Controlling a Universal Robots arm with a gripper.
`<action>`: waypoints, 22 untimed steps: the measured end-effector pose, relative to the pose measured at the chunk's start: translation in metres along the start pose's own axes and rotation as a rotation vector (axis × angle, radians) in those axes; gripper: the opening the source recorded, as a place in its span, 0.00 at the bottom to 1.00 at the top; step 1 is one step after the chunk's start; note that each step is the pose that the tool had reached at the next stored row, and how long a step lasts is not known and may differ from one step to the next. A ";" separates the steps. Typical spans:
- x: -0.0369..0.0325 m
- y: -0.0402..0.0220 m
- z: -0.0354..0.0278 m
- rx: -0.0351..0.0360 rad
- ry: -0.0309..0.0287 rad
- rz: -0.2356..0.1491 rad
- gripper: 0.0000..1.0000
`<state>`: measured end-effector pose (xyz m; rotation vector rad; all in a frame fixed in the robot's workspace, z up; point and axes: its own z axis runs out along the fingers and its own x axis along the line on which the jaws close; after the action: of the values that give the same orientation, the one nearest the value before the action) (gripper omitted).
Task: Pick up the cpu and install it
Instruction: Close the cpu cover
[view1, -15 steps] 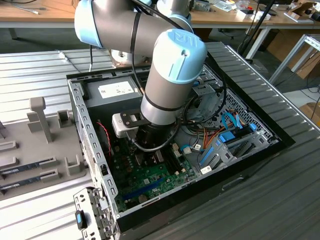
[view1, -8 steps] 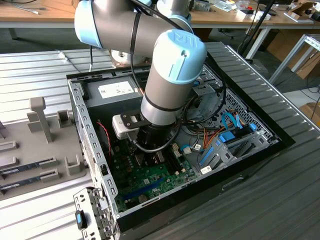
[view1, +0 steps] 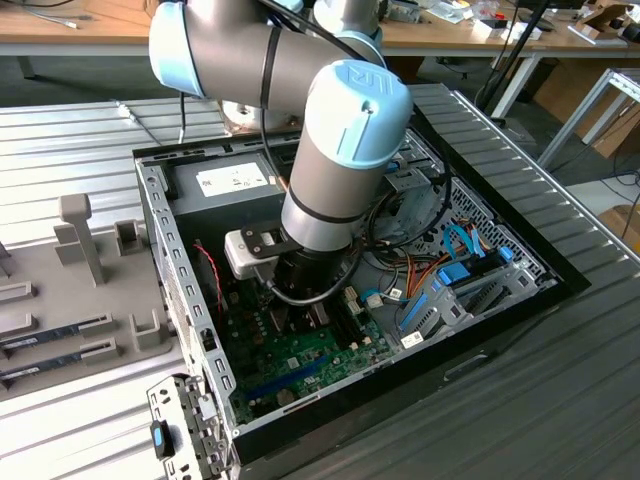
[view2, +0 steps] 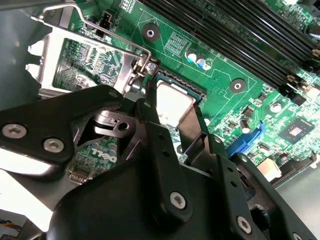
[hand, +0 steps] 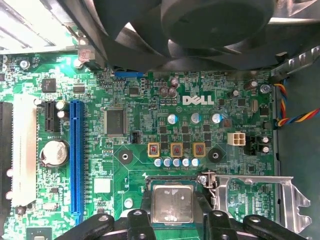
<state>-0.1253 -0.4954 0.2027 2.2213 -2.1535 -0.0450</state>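
the cpu (hand: 172, 203) is a small flat square chip with a silvery-grey metal top, slightly dull and smudged. it lies flat and level in the square socket of the green circuit board (hand: 150, 125), its edges lined up with the socket's dark frame. in the second wrist view the cpu (view2: 173, 104) shows pale and bright, framed by the socket's rim. on the green circuit board it sits just beside the socket's raised metal retention plate.

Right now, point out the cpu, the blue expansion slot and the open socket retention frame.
cpu (hand: 172, 202), first wrist view: middle of its silvery metal top.
blue expansion slot (hand: 76, 160), first wrist view: midway along its length.
socket retention frame (view2: 46, 62), second wrist view: its outer metal edge, swung open.
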 end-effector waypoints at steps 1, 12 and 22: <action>0.0001 0.0000 0.0000 -0.0001 0.0025 -0.004 0.43; 0.0064 -0.0042 -0.0002 -0.0013 0.0045 -0.002 0.43; 0.0067 -0.0083 -0.0044 -0.0029 0.0094 -0.003 0.43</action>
<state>-0.1165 -0.5018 0.2067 2.2190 -2.1438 -0.0377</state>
